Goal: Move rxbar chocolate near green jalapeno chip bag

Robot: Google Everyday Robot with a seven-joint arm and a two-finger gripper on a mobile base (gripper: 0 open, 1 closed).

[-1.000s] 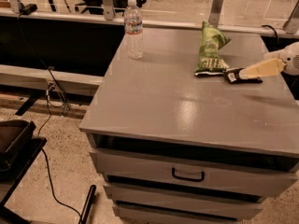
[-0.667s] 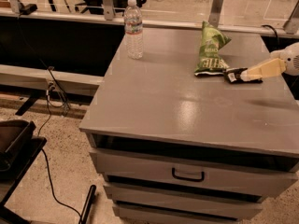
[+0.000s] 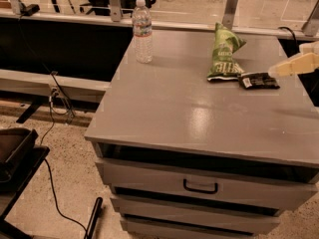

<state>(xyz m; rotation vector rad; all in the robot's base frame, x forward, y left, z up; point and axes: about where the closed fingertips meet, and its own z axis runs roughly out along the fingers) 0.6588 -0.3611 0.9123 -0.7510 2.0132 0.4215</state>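
Observation:
The rxbar chocolate (image 3: 258,80), a small flat dark wrapper with a pale patch, lies on the grey cabinet top (image 3: 189,113) at the right. It rests right beside the lower end of the green jalapeno chip bag (image 3: 225,53), which lies crinkled with white lettering. My gripper (image 3: 274,72), pale and wedge-shaped, reaches in from the right edge. Its tip hovers just right of and slightly above the bar, apart from it.
A clear plastic water bottle (image 3: 142,30) stands upright at the cabinet's back left. The cabinet has a drawer with a black handle (image 3: 200,186). A cable (image 3: 52,133) trails on the floor at left, and a dark bin (image 3: 12,151) sits at far left.
My gripper has drawn back to the right and slightly up, away from the bar. The bar, earlier partly under its tip, now lies fully in view beside the chip bag.

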